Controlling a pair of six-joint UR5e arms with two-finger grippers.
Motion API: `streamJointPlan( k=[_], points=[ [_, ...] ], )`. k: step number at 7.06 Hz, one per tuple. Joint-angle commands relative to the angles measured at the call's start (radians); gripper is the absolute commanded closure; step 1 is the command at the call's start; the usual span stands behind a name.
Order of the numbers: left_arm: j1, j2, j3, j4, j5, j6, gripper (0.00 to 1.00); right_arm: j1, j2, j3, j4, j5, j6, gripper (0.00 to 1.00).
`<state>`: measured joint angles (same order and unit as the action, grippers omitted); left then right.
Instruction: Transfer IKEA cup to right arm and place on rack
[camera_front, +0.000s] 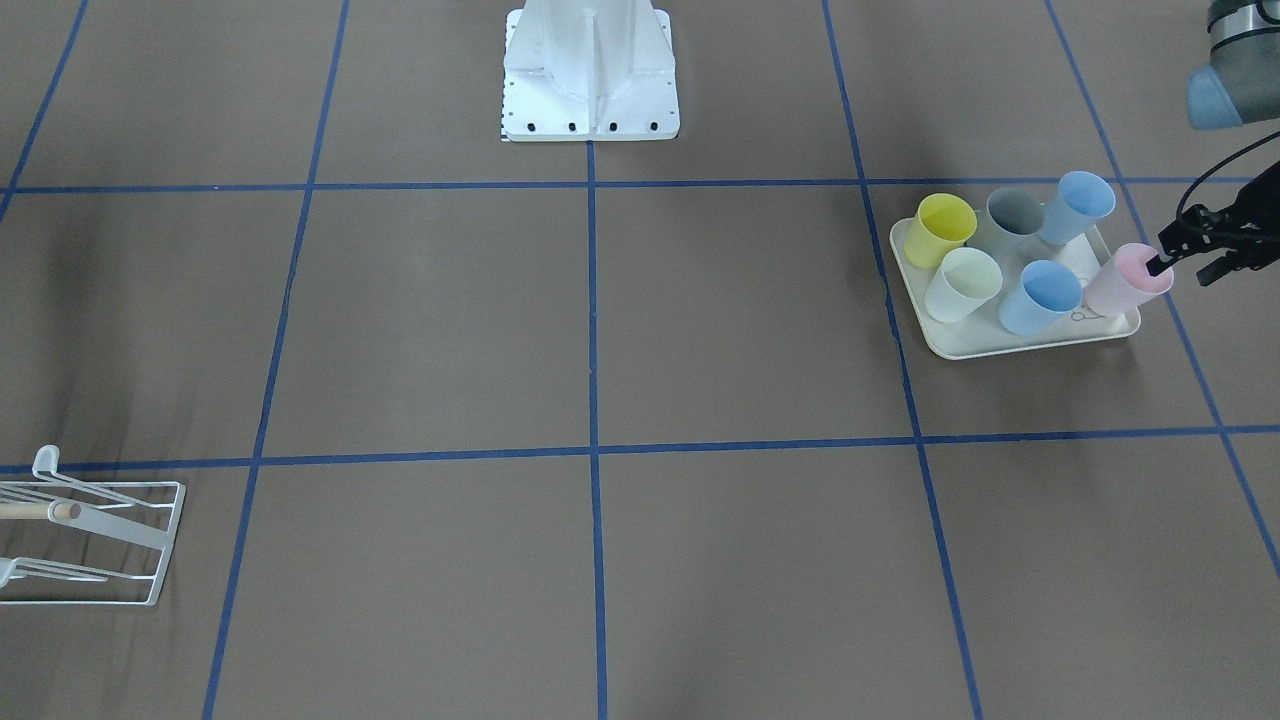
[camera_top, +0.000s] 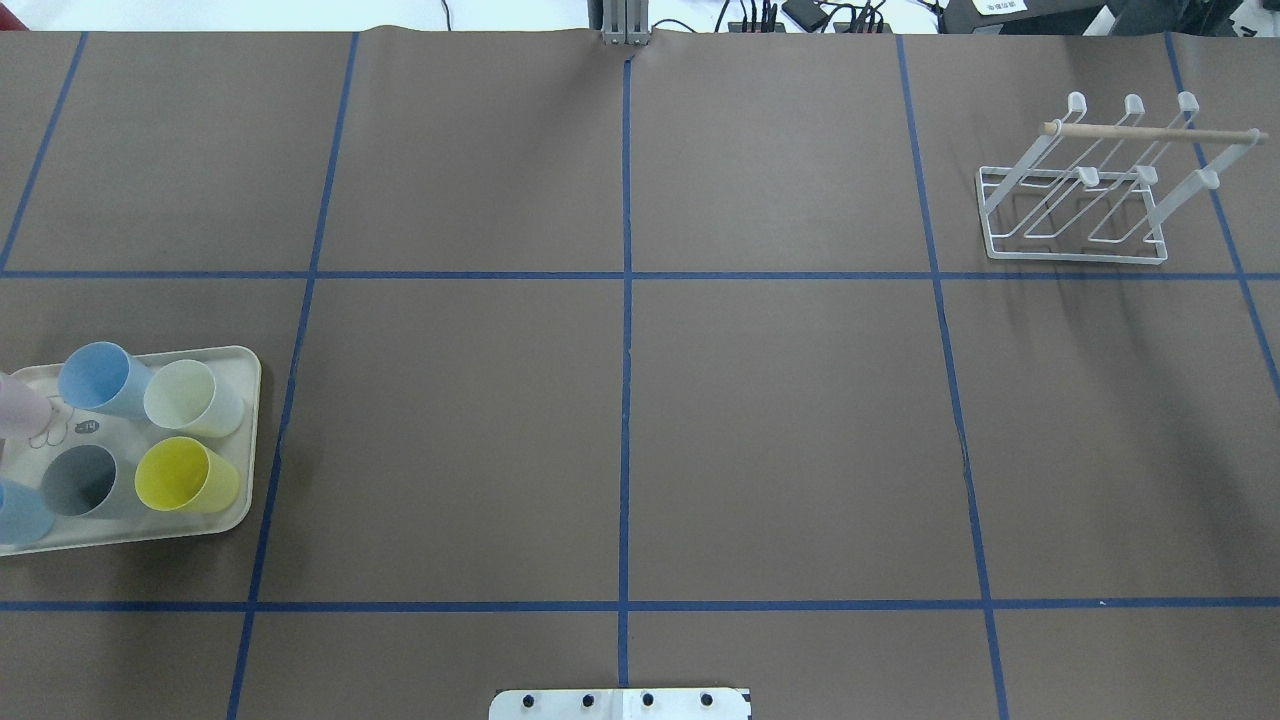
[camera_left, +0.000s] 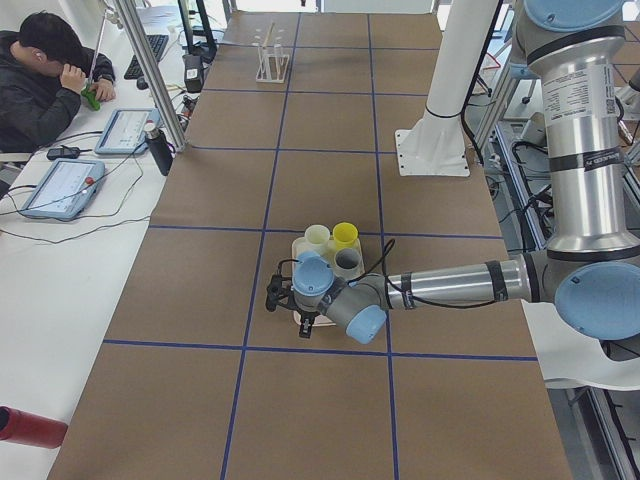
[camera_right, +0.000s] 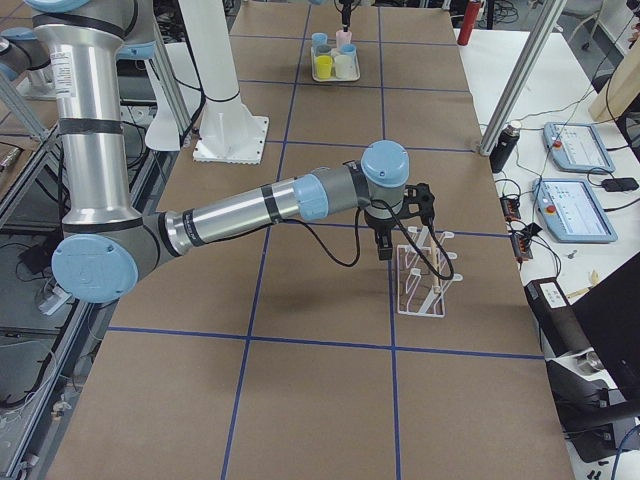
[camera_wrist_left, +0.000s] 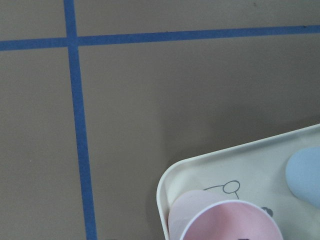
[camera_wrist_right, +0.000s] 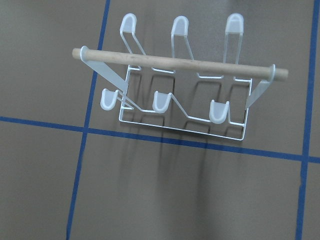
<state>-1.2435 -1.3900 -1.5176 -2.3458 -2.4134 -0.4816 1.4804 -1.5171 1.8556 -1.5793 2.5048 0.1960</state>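
Several pastel cups stand on a cream tray (camera_front: 1000, 345) with a rabbit drawing, on my left side of the table. My left gripper (camera_front: 1182, 270) is at the pink cup (camera_front: 1120, 285), with one finger inside its mouth and the other outside; the jaws look open. The pink cup also fills the bottom of the left wrist view (camera_wrist_left: 220, 220). The white wire rack (camera_top: 1075, 200) with a wooden dowel stands far off at my right. My right gripper (camera_right: 384, 248) hovers just above the rack (camera_right: 420, 280); it is open.
The yellow (camera_front: 938, 228), grey (camera_front: 1010, 215), white (camera_front: 962, 285) and two blue cups (camera_front: 1040, 298) crowd the tray beside the pink one. The robot's white base (camera_front: 590, 80) stands at the table's robot side. An operator (camera_left: 40, 70) sits beside the table.
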Motion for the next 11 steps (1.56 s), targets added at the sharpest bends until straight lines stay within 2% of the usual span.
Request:
streamJointPlan(
  k=[1, 2, 3, 5, 8, 10, 11],
  points=[
    [0.022, -0.003, 0.001, -0.001, 0.000, 0.003, 0.39, 0.000, 0.000, -0.001, 0.001, 0.000, 0.000, 0.00],
    [0.025, -0.003, 0.001, -0.001, -0.001, 0.006, 0.40, 0.000, 0.000, -0.001, -0.001, 0.000, 0.002, 0.00],
    [0.039, -0.003, 0.001, -0.001, -0.001, 0.006, 0.53, 0.000, 0.000, -0.001, -0.001, 0.002, 0.002, 0.00],
    [0.044, -0.001, 0.001, -0.001, -0.001, 0.006, 1.00, 0.000, 0.000, 0.001, -0.001, 0.003, 0.002, 0.00],
    [0.021, 0.005, -0.029, 0.003, 0.002, 0.006, 1.00, 0.000, 0.015, 0.007, -0.001, 0.002, 0.005, 0.00],
    [-0.164, -0.009, -0.035, 0.003, 0.019, 0.006, 1.00, -0.002, 0.056, 0.008, 0.002, 0.000, 0.054, 0.00],
    [-0.224, -0.042, -0.041, 0.011, 0.086, 0.005, 1.00, -0.015, 0.083, 0.010, 0.014, -0.006, 0.056, 0.00]
  ],
)
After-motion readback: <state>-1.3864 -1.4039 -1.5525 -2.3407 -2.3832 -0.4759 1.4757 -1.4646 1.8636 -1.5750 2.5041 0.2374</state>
